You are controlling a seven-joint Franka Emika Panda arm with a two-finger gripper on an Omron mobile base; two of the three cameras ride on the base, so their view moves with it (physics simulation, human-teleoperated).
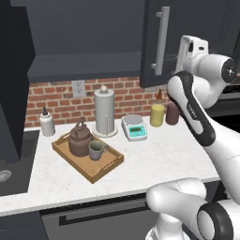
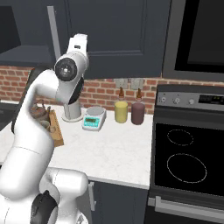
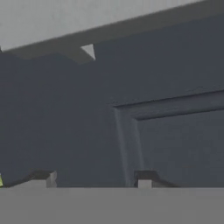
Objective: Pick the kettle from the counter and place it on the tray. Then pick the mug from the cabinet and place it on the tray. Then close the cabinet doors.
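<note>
In the right base view the arm (image 2: 33,127) hid most of the tray (image 2: 57,131), kettle (image 2: 38,110) and mug (image 2: 45,125).

Hand view close against cabinet door (image 3: 166,144)

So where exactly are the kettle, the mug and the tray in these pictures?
kettle (image 1: 78,143): left base view, on its round brown belly.
mug (image 1: 96,150): left base view, on its outer wall.
tray (image 1: 106,168): left base view, on its near wooden rim.
</note>
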